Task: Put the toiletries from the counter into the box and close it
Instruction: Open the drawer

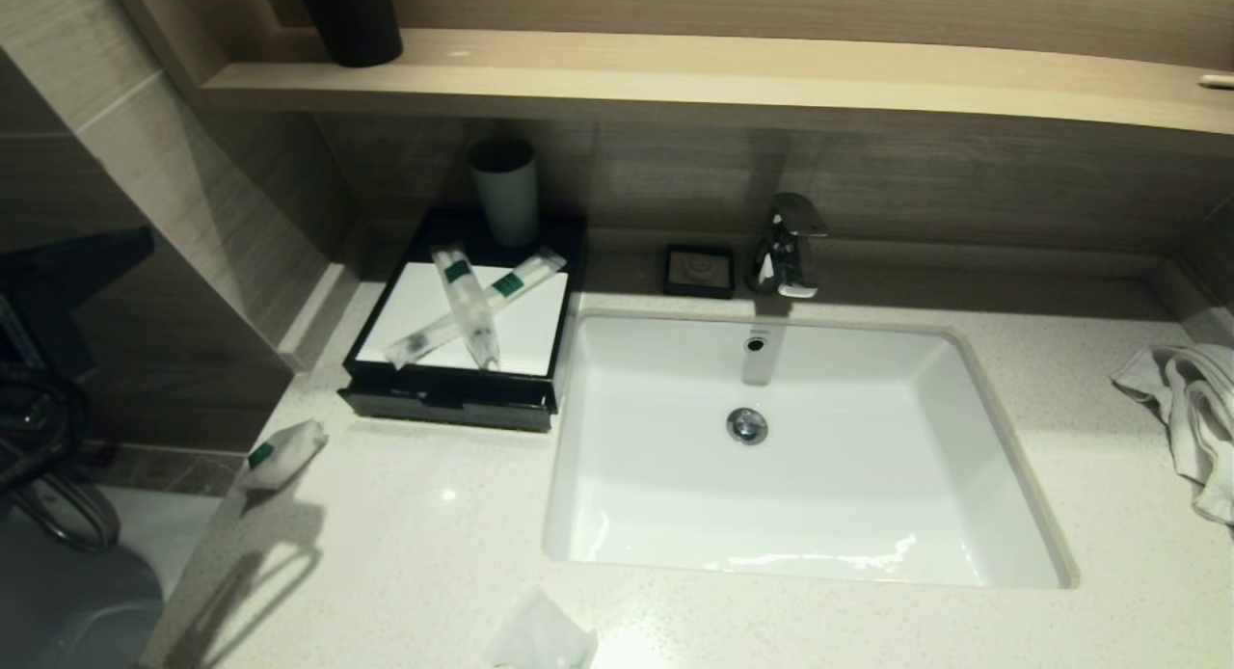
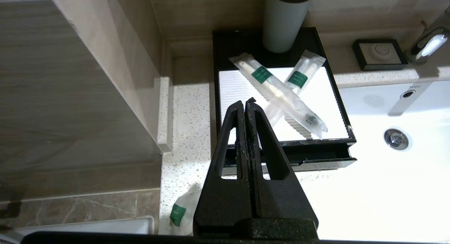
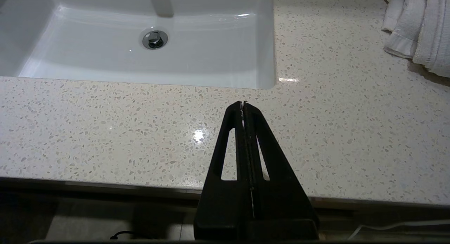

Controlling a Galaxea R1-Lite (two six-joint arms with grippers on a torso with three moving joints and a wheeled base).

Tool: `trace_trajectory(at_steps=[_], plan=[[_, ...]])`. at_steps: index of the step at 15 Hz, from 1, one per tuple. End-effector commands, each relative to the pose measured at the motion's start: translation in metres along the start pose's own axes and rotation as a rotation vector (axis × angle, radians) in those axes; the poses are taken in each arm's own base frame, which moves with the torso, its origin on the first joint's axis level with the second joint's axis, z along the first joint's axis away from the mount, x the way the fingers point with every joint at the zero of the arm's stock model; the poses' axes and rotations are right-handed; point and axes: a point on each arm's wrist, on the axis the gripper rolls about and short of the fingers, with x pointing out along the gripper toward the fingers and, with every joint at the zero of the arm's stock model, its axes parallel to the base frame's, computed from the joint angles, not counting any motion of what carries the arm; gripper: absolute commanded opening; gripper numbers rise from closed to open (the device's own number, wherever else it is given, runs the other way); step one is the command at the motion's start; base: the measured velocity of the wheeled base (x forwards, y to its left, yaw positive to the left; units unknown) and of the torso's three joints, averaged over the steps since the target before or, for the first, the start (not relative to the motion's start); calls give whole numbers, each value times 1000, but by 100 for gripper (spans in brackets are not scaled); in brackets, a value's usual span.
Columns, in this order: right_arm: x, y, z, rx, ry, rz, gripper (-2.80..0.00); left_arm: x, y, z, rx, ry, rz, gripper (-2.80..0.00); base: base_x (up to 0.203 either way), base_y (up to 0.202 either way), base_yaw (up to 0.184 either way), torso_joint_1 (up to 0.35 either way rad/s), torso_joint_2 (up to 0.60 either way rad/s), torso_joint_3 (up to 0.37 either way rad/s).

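Progress toward packing: the black box (image 1: 453, 399) stands on the desk (image 1: 415, 553) just left of the sink (image 1: 1003, 476), its front drawer part drawn out a little in the left wrist view. Two long toothbrush packets (image 1: 468, 303) lie crossed on the box's white top, beside a grey cup (image 1: 504, 189) at its rear; whether that white surface is a lid or a liner cannot be told. A small sachet with a green label (image 1: 280, 454) rests on the desk's left edge, near the box front but apart from it. A second crumpled packet (image 1: 540, 638) lies at the near edge of the desk, before the sink. The left tool (image 2: 245, 102) hovers well left of the box, pressed together and empty. The right tool (image 3: 243, 104) hangs over bare desk near the sink's front corner, likewise pressed together and empty. Judged from this layout, the task looks barely begun: two loose items remain to be collected, and the box awaits closing. A towel (image 1: 1191, 409) lies at the far right.
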Motion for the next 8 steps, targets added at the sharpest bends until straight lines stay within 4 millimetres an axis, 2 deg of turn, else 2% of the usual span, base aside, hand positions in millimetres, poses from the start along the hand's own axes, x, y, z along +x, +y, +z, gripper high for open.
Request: trace_trajectory(at_steps=[1, 8], plan=[[0, 0, 0, 0, -1, 0, -280, 17, -1, -9, -5, 61, -15, -280, 0, 0, 0, 0, 0, 0], [0, 0, 0, 0, -1, 0, -280, 37, -2, -20, -11, 124, -36, -280, 0, 0, 0, 0, 0, 0]])
